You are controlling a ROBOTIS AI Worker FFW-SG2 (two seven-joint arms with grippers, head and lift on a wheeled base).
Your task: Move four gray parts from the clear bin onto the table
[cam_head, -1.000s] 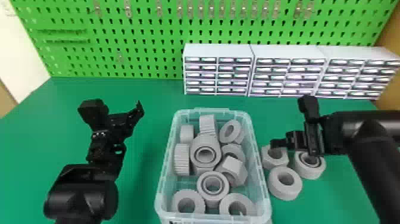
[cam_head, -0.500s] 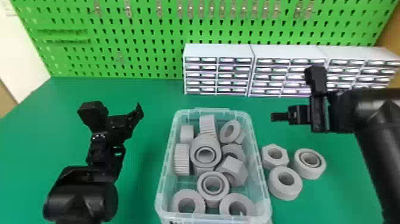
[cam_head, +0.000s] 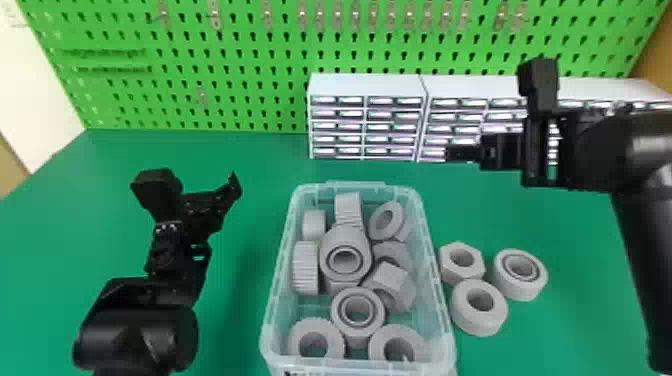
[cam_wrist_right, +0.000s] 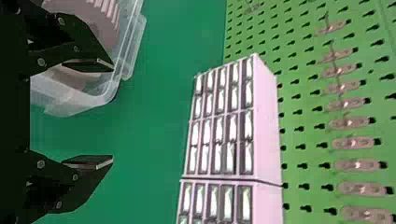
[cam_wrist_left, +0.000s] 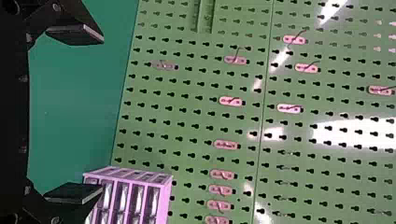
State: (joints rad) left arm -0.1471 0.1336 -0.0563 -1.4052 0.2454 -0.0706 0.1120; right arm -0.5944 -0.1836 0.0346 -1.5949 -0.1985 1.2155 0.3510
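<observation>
Your left end effector (cam_head: 234, 184) is at the left of the head view, over the green tabletop (cam_head: 235, 310) and apart from the bin; in its wrist view the two black fingers stand wide apart and empty. Behind it, the green perforated pegboard (cam_head: 250, 65) runs across the back. To its right you have the clear plastic bin (cam_head: 437, 240), loaded with gray parts. Along its left side are a small gray block (cam_head: 314, 223), a ribbed gray gear (cam_head: 305, 267) and, at the near end, a thick gray ring (cam_head: 317, 326). Up the middle you see another ribbed piece (cam_head: 347, 206) at the far end, a large gray bearing (cam_head: 328, 260) lying on other parts, and a second bearing (cam_head: 341, 321) nearer you. On the right side are a tilted gray ring (cam_head: 376, 222), an angular gray nut (cam_head: 392, 276) and another thick ring (cam_head: 382, 340) in the near corner. White drawer cabinets (cam_head: 367, 86) stand at the back, against the pegboard. Just beside the bin's right wall, three gray parts lie on the tabletop: a hexagonal nut (cam_head: 450, 272), a plain round ring (cam_head: 478, 320) and a bearing (cam_head: 522, 290) rightmost. Your right end effector (cam_head: 452, 153) is raised beyond them, fingers spread well apart, gripping nothing.
</observation>
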